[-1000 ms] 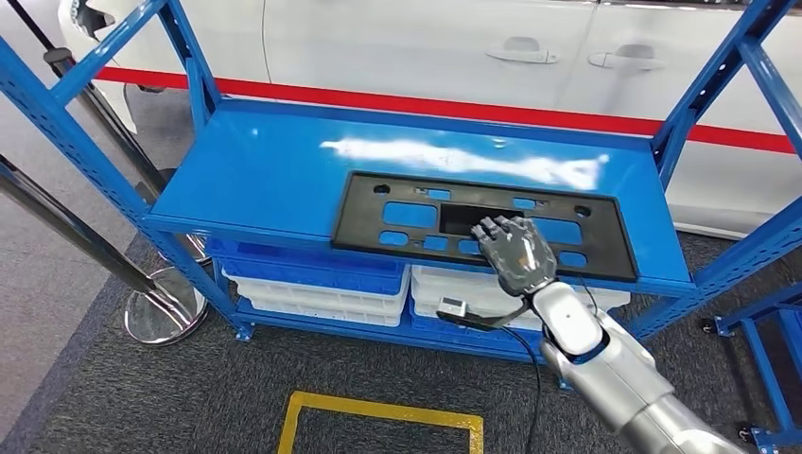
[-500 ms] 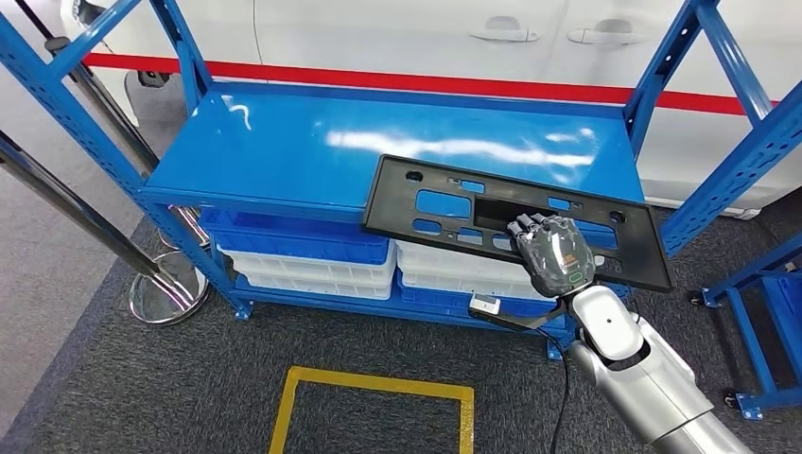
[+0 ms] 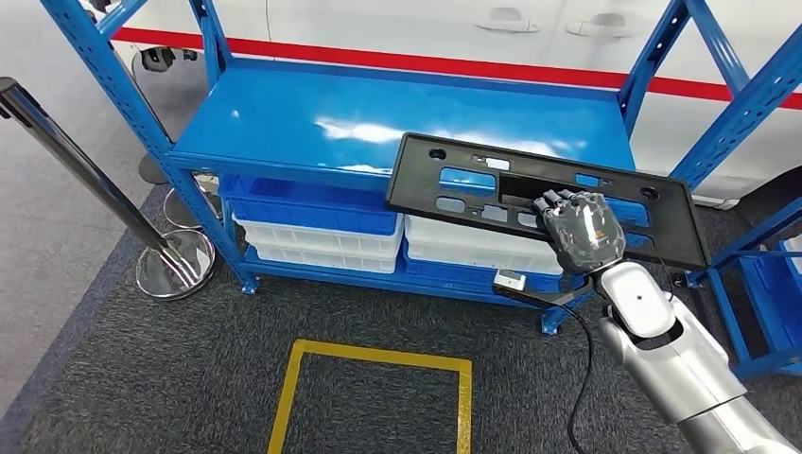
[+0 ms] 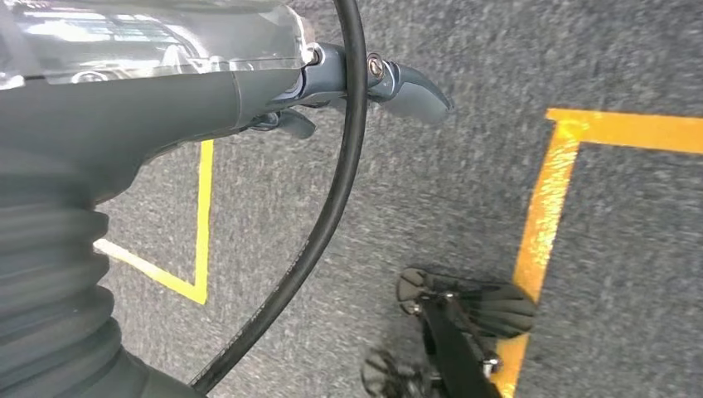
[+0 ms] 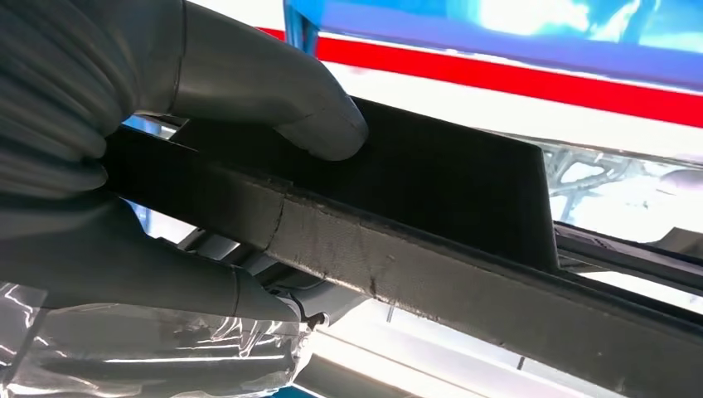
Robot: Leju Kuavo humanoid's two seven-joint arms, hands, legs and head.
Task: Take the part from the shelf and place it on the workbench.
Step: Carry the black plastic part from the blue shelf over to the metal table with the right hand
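Right hand (image 3: 579, 230) clamped on the near edge of the part (image 3: 473, 182), thumb on one face, fingers on the other. Part lifted, long side lying left to right over the shelf (image 3: 284, 132) front. Left hand (image 4: 377, 83) hanging low over the floor, holding nothing.

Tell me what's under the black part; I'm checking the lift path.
Under the part held by the right robot hand are the blue shelf edge, and lower down white and blue bins. The part covers whatever lies directly beneath its middle.
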